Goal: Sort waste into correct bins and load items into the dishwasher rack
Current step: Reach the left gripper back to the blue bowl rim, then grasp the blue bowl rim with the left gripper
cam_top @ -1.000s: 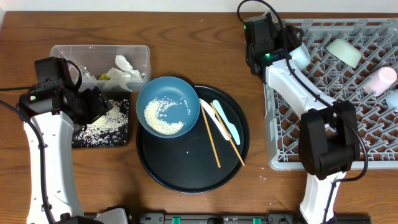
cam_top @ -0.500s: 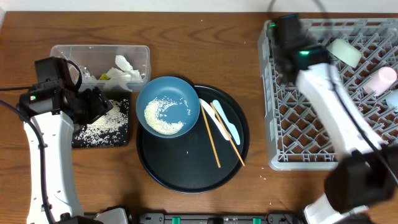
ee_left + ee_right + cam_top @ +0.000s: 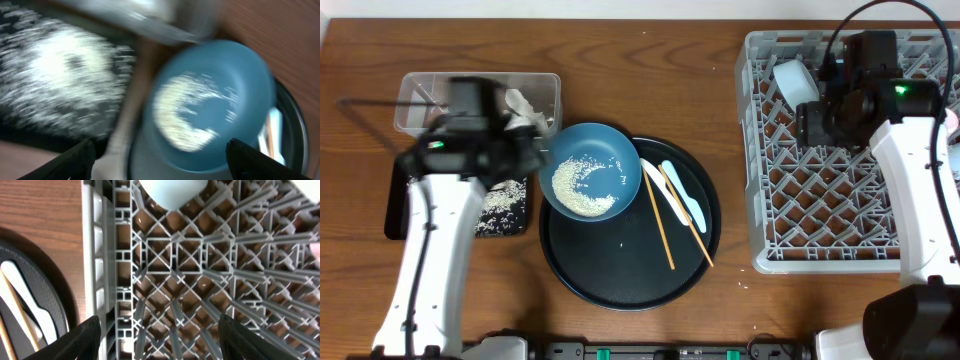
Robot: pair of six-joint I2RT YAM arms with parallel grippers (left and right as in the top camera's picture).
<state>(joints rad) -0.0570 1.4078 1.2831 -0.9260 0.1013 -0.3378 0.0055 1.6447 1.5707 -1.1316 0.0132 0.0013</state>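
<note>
A large blue bowl (image 3: 590, 170) with white rice (image 3: 582, 190) sits on the rim of the round black tray; it is blurred in the left wrist view (image 3: 215, 100). My left gripper (image 3: 532, 152) is open and empty just left of the bowl (image 3: 160, 160). The shallow black rectangular tray (image 3: 502, 205) holds loose rice (image 3: 60, 75). The clear tub (image 3: 480, 100) holds white tissues (image 3: 525, 110). Two chopsticks (image 3: 662, 225) and two spoons (image 3: 680, 195) lie on the round tray. My right gripper (image 3: 807, 125) is open and empty over the grey rack (image 3: 820, 200) (image 3: 160, 340). A white cup (image 3: 795, 80) lies in the rack (image 3: 172, 192).
The round black tray (image 3: 620, 270) stands at the table's middle front. The rack's left wall (image 3: 97, 270) runs down the right wrist view, with a white spoon (image 3: 30, 300) on the round tray beside it. The right arm covers part of the rack.
My left arm has swung right from over the black rectangular tray to the blue bowl's edge. My right arm has moved toward the front of the rack, and a white cup now lies at its back left.
</note>
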